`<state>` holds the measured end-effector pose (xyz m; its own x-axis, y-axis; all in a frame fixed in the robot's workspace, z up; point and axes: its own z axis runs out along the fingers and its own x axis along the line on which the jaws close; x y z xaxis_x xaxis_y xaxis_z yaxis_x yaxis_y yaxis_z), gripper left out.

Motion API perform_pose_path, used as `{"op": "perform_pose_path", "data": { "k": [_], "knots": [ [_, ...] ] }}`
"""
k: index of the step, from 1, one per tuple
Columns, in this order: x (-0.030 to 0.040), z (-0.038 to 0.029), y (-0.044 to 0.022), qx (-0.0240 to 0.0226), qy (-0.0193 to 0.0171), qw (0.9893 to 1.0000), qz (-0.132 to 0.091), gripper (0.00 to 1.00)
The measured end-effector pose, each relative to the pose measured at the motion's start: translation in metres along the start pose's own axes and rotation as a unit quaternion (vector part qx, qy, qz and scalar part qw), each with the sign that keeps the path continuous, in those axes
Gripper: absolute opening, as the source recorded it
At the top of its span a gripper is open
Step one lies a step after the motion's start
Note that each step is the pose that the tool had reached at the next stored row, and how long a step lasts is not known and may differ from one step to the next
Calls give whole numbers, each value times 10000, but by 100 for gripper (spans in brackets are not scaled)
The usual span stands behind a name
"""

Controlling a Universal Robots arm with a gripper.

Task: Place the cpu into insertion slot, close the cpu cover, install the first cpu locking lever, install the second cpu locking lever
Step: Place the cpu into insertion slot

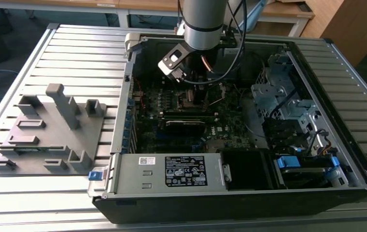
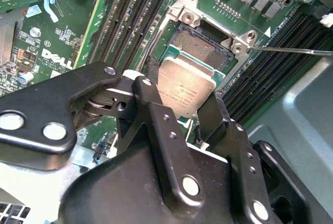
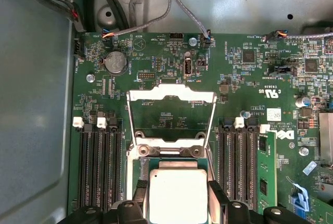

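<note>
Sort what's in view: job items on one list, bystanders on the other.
Job in hand:
gripper, shut on the cpu
insertion slot
cpu cover, swung open
locking lever

Just lying about:
memory slots
coin battery
power supply
grey fixture plate

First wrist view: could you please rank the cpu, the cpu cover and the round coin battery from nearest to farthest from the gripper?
1. The cpu, held in the gripper.
2. The cpu cover, hinged open just beyond the cpu.
3. The coin battery, past the cover, farthest away.
</note>
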<state>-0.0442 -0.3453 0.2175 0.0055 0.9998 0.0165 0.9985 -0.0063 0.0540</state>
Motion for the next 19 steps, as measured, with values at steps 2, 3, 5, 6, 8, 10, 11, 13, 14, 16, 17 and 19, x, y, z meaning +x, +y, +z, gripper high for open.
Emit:
{"op": "perform_pose_path", "data": {
  "k": [2,3,5,6,8,10,11,13,14,16,17,19],
  "knots": [
    [0,3,0,0,0,10000,0,54],
    [0,11,-1,0,0,10000,0,54],
    [-1,20,-1,0,-1,10000,0,54],
    [-1,20,-1,0,-1,10000,0,54],
    [0,20,-1,0,0,10000,0,54],
    [-1,20,-1,0,-1,10000,0,54],
    [-1,21,-1,0,-1,10000,0,54],
    [0,23,-1,0,0,10000,0,54],
    [0,24,-2,0,0,10000,-4,54],
    [7,31,-8,-1,2,10000,-32,54],
    [10,35,-12,-1,2,10000,-46,54],
    [18,47,-25,-2,4,10000,-70,54]
  ]
}}
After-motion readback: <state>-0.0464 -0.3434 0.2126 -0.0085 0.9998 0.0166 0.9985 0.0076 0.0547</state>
